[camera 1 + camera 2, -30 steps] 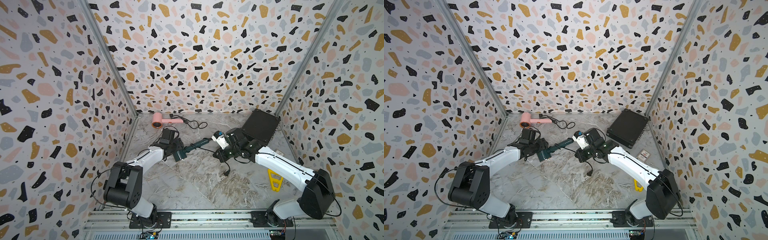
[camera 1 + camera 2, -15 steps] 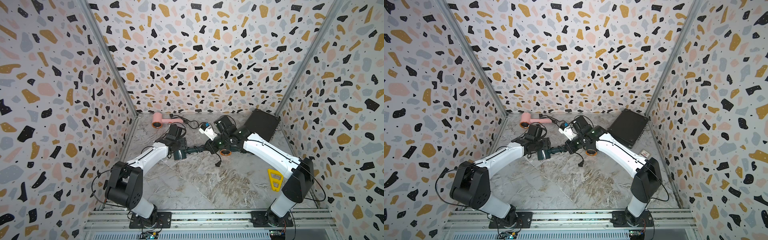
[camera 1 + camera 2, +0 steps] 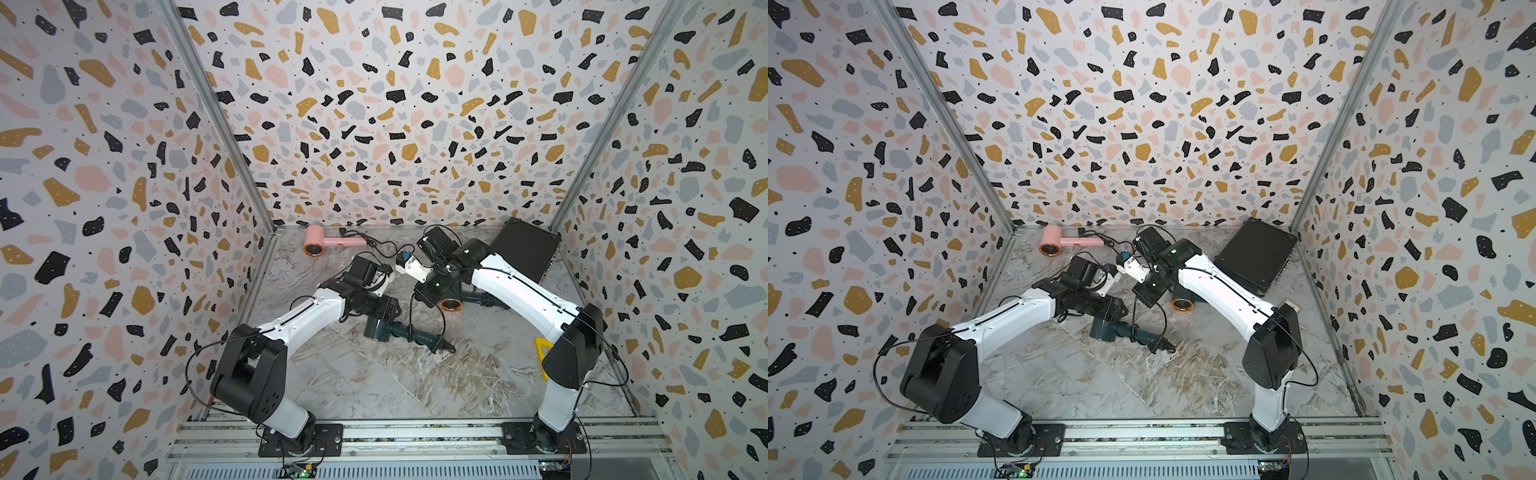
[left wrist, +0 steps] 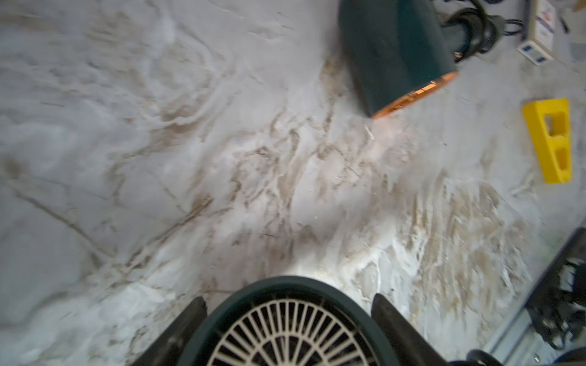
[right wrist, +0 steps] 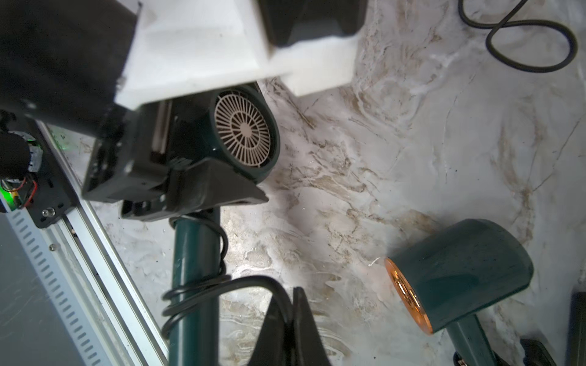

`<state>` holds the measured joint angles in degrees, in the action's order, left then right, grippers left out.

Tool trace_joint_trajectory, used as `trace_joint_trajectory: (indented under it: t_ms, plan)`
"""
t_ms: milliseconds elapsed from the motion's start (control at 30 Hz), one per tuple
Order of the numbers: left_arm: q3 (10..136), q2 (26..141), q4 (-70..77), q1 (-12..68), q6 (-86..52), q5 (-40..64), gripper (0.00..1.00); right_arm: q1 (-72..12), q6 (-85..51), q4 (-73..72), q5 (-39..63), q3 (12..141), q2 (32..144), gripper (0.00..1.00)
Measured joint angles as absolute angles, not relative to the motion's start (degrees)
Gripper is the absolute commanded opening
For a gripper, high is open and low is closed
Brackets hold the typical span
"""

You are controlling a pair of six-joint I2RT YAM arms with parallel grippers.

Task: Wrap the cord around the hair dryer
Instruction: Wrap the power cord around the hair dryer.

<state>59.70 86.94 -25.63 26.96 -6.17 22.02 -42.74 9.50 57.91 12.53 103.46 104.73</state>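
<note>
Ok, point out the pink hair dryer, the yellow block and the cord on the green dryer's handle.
pink hair dryer (image 3: 328, 242), in a top view, where handle meets barrel.
yellow block (image 4: 557, 141), left wrist view, on the bar between its two holes.
cord (image 5: 244, 280), right wrist view, on the stretch leaving the coils.

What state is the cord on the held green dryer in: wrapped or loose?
Partly wrapped. A few loops of cord circle the dryer handle; the rest runs off into the right gripper, jaws shut on it.
</note>
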Motion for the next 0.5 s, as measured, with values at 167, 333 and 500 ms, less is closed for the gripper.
trace_joint_trajectory:
  t_ms: [167,333,500]
  plan:
    - [58.61,81.1,-23.68,26.98,-6.11,27.59,0.0,-39.57,10.09,59.61,19.09,103.31,104.73,0.0]
    - [58.15,77.95,-20.05,25.89,-7.18,32.21,0.0,-35.9,12.1,59.79,27.79,101.08,104.57,0.0]
    - [57.23,76.64,-20.97,25.02,-7.6,34.63,0.0,-33.91,19.18,57.32,34.92,94.26,102.41,0.05]
